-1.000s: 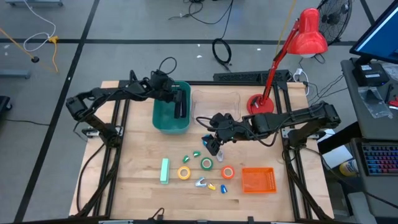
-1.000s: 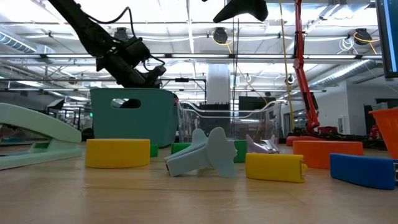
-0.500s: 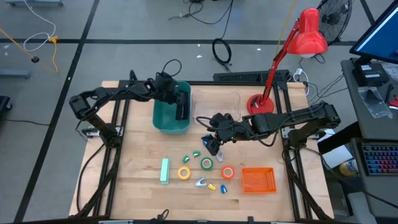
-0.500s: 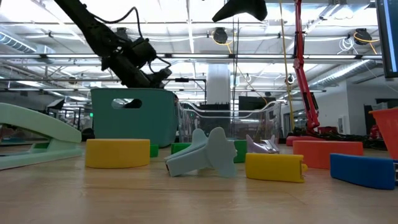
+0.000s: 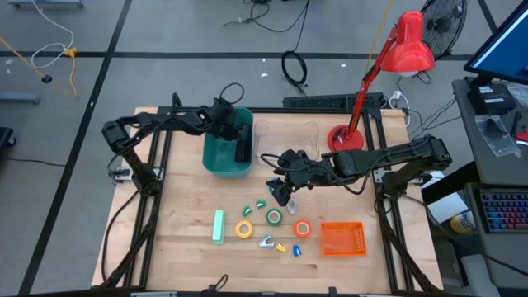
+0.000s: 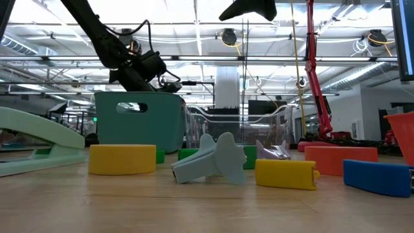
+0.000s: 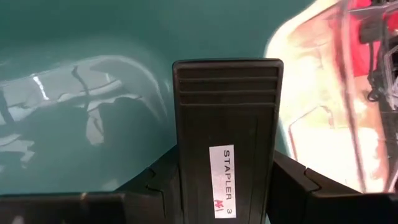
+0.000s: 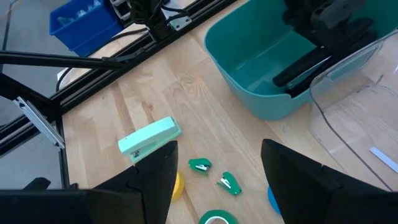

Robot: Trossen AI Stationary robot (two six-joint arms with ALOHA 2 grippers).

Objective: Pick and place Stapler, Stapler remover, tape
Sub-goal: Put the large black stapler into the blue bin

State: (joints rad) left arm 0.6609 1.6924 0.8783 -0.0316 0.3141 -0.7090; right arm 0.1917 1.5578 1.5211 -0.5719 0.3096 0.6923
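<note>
The left gripper is holding a black stapler clamped inside the teal bin, while the right gripper is hovering mid-table, jaws apart.

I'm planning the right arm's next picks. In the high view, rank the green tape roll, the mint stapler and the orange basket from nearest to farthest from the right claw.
Measured from the right claw, open above the table's middle:
1. Green tape roll, just in front of the claw.
2. Mint stapler, at the front left.
3. Orange basket, at the front right.
The basket and stapler are close to call; the basket looks slightly farther.
</note>
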